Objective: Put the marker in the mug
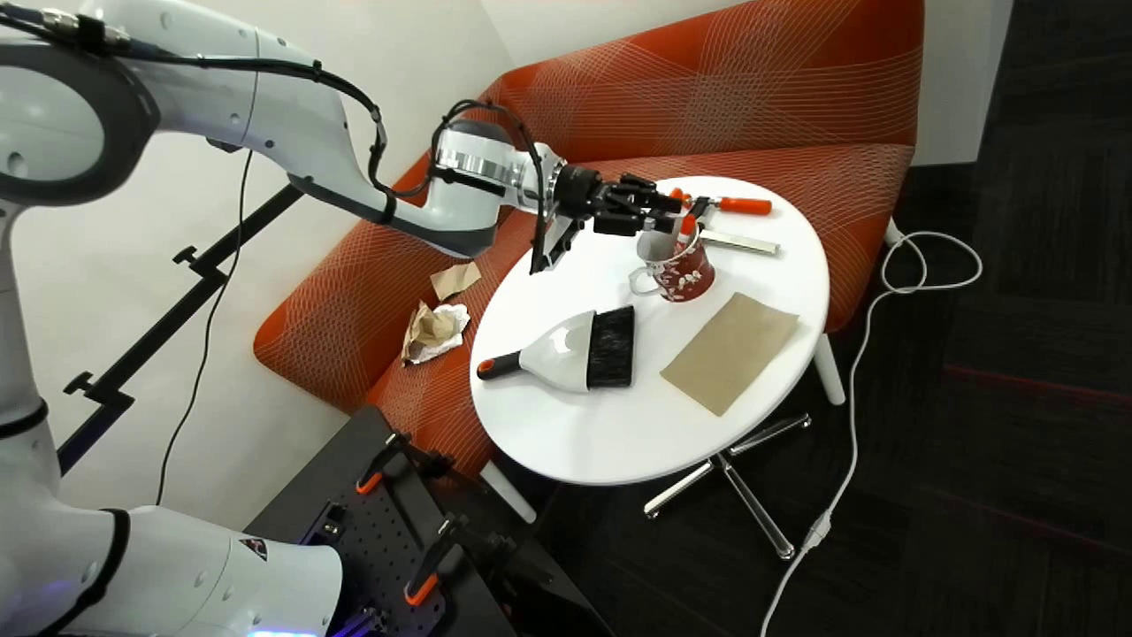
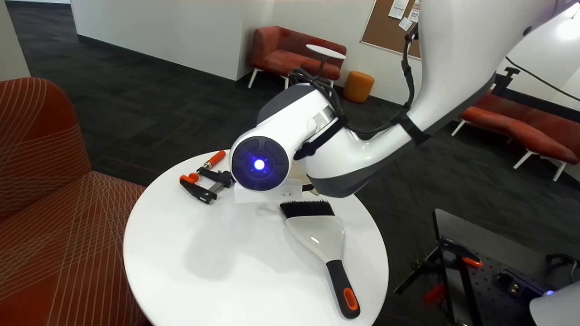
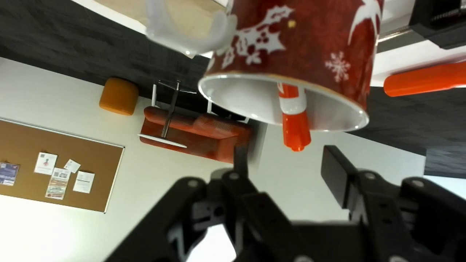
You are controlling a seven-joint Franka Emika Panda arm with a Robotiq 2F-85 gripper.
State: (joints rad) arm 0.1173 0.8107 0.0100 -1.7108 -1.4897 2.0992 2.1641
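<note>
The red and white mug stands upright on the round table, its handle toward the brush. The marker leans inside it, its orange end sticking up past the rim. The wrist view appears upside down; there the mug hangs mouth-down and the orange marker end pokes out of the opening. My gripper is just above the mug's mouth, close to the marker's end. In the wrist view my gripper's fingers are apart with nothing between them, the marker's tip just beyond them. The arm hides mug, marker and gripper in an exterior view.
A white-and-black brush lies on the white table near the mug; it also shows in an exterior view. An orange-handled clamp lies behind the mug. A brown paper sheet lies beside it. A red couch borders the table.
</note>
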